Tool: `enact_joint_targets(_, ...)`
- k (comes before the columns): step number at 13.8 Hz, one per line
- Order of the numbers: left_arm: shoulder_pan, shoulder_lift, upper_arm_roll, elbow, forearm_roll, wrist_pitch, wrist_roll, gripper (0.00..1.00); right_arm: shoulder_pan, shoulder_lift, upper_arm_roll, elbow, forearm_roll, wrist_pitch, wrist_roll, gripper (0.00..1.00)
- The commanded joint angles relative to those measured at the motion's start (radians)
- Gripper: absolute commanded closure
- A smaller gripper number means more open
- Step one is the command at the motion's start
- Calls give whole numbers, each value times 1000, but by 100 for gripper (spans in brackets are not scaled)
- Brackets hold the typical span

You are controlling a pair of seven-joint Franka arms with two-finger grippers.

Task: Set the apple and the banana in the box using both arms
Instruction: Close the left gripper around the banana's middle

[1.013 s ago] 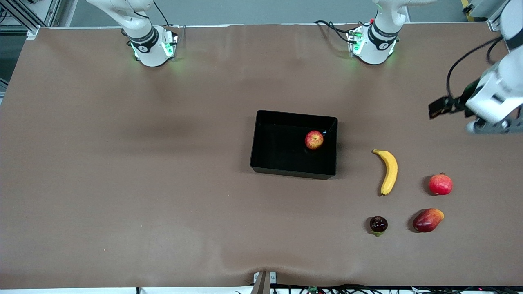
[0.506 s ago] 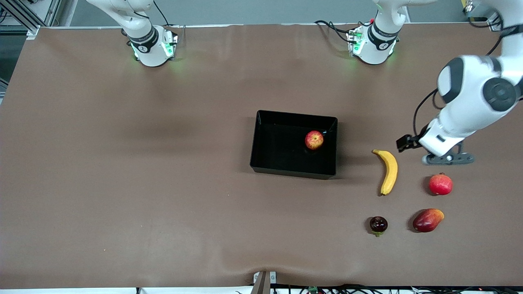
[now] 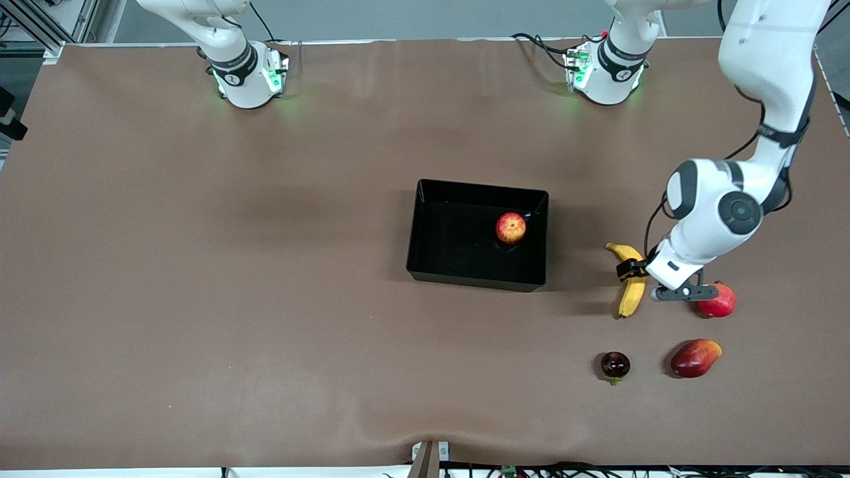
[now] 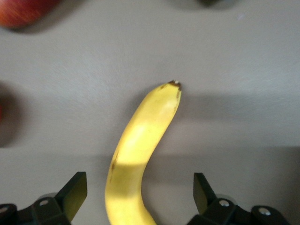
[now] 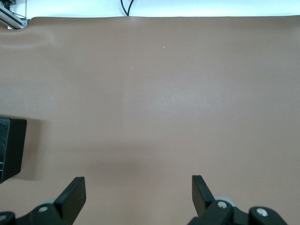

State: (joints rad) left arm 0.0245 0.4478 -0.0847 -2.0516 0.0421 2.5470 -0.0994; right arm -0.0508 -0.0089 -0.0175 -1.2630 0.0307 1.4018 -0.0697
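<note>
The left gripper's (image 4: pixel 136 194) fingers (image 4: pixel 75 190) stand wide apart, one on each side of the banana (image 4: pixel 140 150), holding nothing; the banana lies flat on the brown surface (image 3: pixel 265 279) between them. In the front view this left gripper (image 3: pixel 654 282) is low over the banana (image 3: pixel 631 292), which lies beside the box (image 3: pixel 425 232) toward the left arm's end of the surface. The apple (image 3: pixel 510 228) sits inside the box, near the wall closest to the banana. A pomegranate (image 3: pixel 720 302) lies just beside the banana, farther from the box; a mango (image 3: pixel 694 358) and a small dark fruit (image 3: pixel 615 365) lie nearer to the front camera than the banana. The right gripper's (image 5: pixel 136 194) fingers (image 5: pixel 75 192) are also spread wide and empty above bare surface, as that arm moves, with a corner of the box (image 5: pixel 11 147) at the edge of its wrist view.
</note>
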Motion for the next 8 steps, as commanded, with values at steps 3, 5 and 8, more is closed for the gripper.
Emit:
enact_joint_targets(3, 12, 38, 6, 13, 2, 4, 7, 0, -26, -19, -10, 56, -6, -18, 7, 0)
enact_joint_targets(5, 12, 51, 6, 11, 2, 2, 9, 15, -31, -14, -4, 53, -2, -21, 4, 0)
enact_joint_targets(8, 12, 66, 6, 11, 2, 1, 9, 39, 14, -10, 2, 45, 9, -55, 1, 0)
